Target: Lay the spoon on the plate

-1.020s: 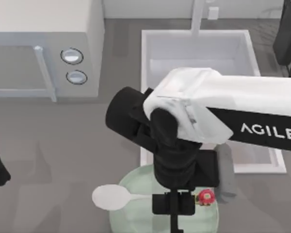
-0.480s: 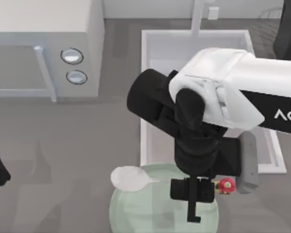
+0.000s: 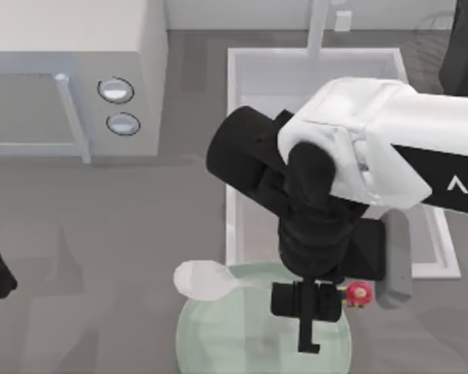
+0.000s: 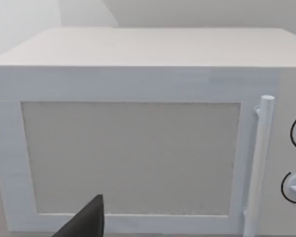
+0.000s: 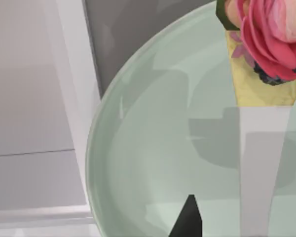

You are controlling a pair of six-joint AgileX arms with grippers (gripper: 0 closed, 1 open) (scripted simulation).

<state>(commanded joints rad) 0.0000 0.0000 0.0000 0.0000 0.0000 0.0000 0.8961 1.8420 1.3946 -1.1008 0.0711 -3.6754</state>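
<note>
Above the near edge of the table, the right gripper (image 3: pixel 307 300) was seen from the top view poised over the plate (image 3: pixel 218 343), its black fingers closed on the thin handle of the spoon (image 3: pixel 207 280). One spoon and one plate were counted. The plate was round, glossy and pale mint-green, far wider than the spoon; the spoon's oval white bowl was held over the plate's left rim, while the red knob at the handle's other end projected past the gripper toward the right. Whether the spoon touched the plate could not be told.

The knob's form was made plain in the right wrist view: layered pink-red petals on a yellow collar, with the pale flat handle of the spoon (image 5: pixel 259 148) running over the smooth plate (image 5: pixel 138 163) (soft reflections were visible on the glaze).

A white boxy microwave (image 3: pixel 70 78) with two round dials and a bar handle was seen at the far left, beside a white rectangular sink (image 3: pixel 320 78). In the left wrist view, the microwave (image 4: pixel 138 123) door panel was shown close up. The left arm was parked at the table's left edge.
</note>
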